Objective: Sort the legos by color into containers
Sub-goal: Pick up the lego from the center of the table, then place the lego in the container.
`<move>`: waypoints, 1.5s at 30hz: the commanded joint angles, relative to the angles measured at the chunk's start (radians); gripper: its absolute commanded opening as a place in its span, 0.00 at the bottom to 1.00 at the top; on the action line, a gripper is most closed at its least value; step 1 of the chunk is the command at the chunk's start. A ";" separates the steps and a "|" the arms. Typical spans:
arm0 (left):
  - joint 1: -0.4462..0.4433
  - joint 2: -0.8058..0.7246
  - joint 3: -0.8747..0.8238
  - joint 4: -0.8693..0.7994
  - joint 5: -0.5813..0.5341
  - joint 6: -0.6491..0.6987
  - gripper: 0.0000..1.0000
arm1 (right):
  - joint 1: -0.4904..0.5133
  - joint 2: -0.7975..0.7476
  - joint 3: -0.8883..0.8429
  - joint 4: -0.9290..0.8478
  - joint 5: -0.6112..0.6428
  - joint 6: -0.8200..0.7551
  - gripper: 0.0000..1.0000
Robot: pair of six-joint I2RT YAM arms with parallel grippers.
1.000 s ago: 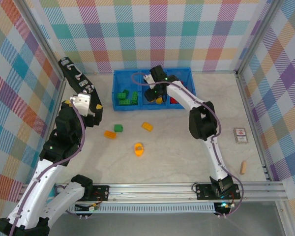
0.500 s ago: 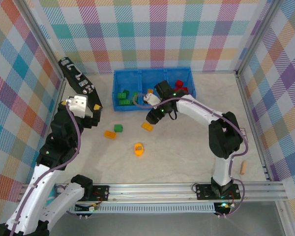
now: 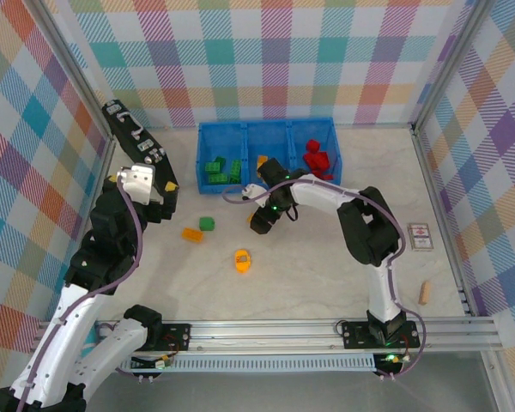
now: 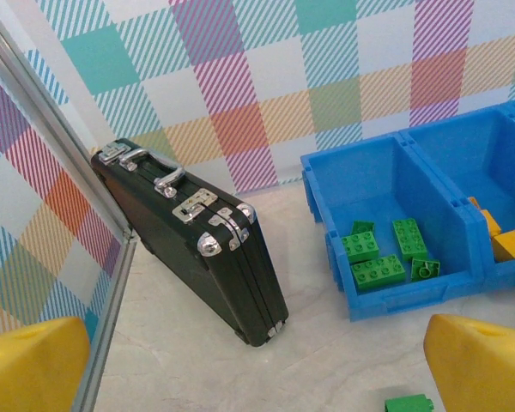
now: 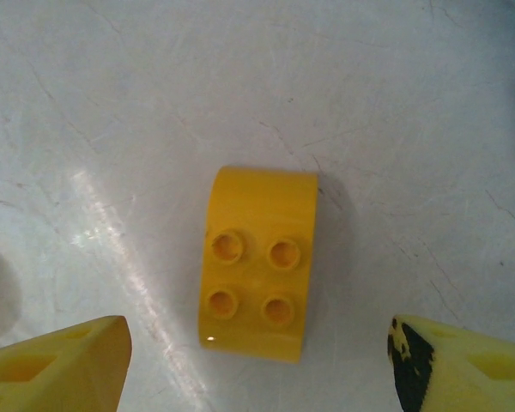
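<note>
The blue three-part tray (image 3: 201, 159) stands at the back with green bricks (image 3: 221, 170) on the left, yellow ones (image 3: 263, 160) in the middle and red ones (image 3: 314, 157) on the right. My right gripper (image 3: 262, 220) hangs low in front of the tray. It is open over a yellow four-stud brick (image 5: 257, 260) that lies flat between its fingertips (image 5: 56, 365), apart from both. An orange brick (image 3: 192, 233), a green brick (image 3: 207, 224) and a rounded yellow piece (image 3: 243, 259) lie loose on the table. My left gripper (image 4: 257, 378) is open and holds nothing, high up by the black case.
A black case (image 3: 137, 150) leans along the left wall, also close ahead of the left gripper as the black case (image 4: 193, 240). A small card (image 3: 421, 237) and a tan cork cylinder (image 3: 425, 293) lie at the right. A metal rail (image 3: 266, 330) runs along the front edge.
My right gripper came from over the tray's middle compartment toward the front and down, over the yellow brick on the table. The left arm has barely shifted.
</note>
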 commanded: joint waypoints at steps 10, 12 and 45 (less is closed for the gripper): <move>0.013 0.010 0.023 0.020 -0.006 0.002 1.00 | 0.032 0.082 0.063 0.023 0.001 -0.049 0.59; 0.013 0.007 0.025 0.018 -0.003 0.002 1.00 | 0.038 0.091 0.067 0.022 0.008 -0.053 0.54; 0.013 0.007 0.022 0.021 -0.022 0.015 1.00 | -0.114 0.179 0.444 0.016 0.158 -0.098 0.32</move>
